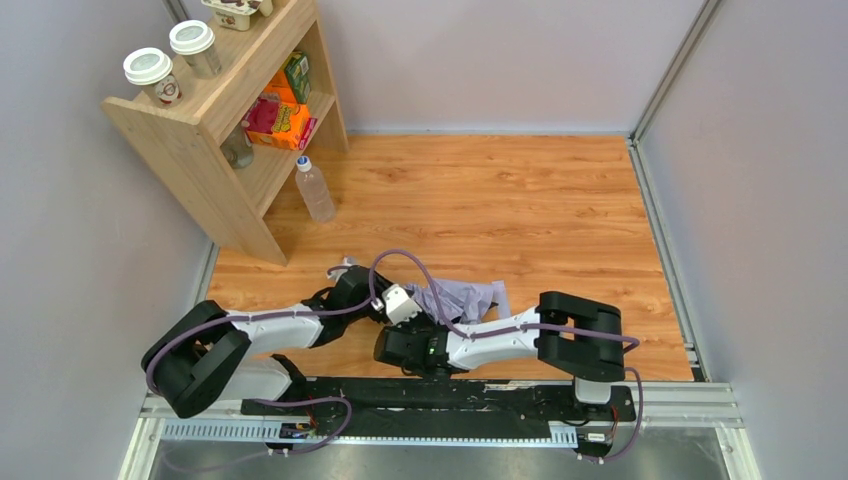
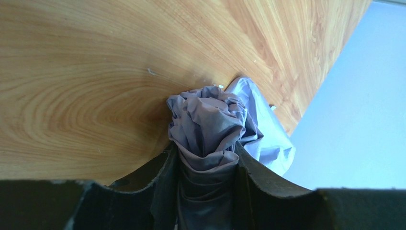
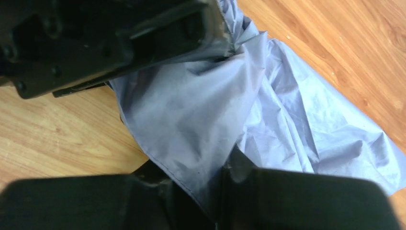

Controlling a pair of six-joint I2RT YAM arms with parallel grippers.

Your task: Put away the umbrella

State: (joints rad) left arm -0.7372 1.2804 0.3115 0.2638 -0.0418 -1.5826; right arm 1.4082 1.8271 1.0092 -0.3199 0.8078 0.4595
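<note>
While the umbrella (image 1: 468, 298) is lying as a crumpled lavender heap close to the near edge of the tabletop (image 1: 520, 200), about midway along it, the top view is showing both arms stretching low towards it. The left arm (image 1: 270, 328) is reaching rightwards from its base and the left gripper (image 1: 418, 310) is meeting the heap's left end, while the right arm (image 1: 500, 340) is bending back leftwards, with the right gripper (image 1: 425, 330) nosing into the fabric from the near side, just beside the other. A wooden shelf (image 1: 200, 150) is standing in the far left corner, carrying two lidded cups (image 1: 148, 68) on top and coloured boxes (image 1: 285, 120) inside. A clear bottle (image 1: 313, 190) is standing upright just beside its foot, all well apart from the umbrella. The left wrist view is showing that gripper clenching a gathered bundle of fabric: its fingers (image 2: 160, 170) are pressing on either side, and the bundle is bulging out past them onto the wood, with a pale wall (image 2: 364, 120) lying to the right. The right wrist view is showing its own fingers (image 3: 234, 175) drawn in on a loose fold that is filling the gap between them, gripping the umbrella. The left gripper's dark body is crowding the upper left of that view, touching the same sheet, and the rest of the fabric is spreading over the wood to the right.
</note>
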